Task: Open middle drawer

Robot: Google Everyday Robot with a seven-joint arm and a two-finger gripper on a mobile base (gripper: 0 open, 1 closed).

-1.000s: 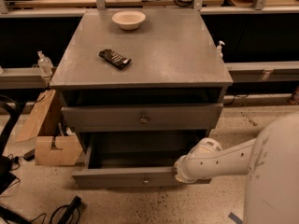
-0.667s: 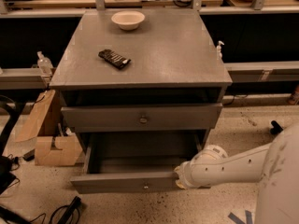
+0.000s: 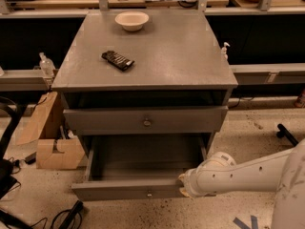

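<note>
The grey cabinet (image 3: 143,70) shows two drawer fronts with round knobs. The upper one, the middle drawer (image 3: 147,122), sits shut under a dark slot below the cabinet top. Below it the larger, taller drawer (image 3: 124,190) is pulled far out, and its inside looks empty. My white arm (image 3: 238,173) reaches in from the lower right. Its gripper (image 3: 183,187) is at the right end of the pulled-out lower drawer's front, well below the middle drawer's knob.
A white bowl (image 3: 132,20) and a dark snack bar (image 3: 117,60) lie on the cabinet top. A cardboard box (image 3: 52,147) and a small bottle (image 3: 46,66) stand to the left. Cables (image 3: 62,216) lie on the floor at the lower left.
The lower drawer has come out a little further toward the camera. My arm has drawn back toward the camera and now stretches lower across the frame.
</note>
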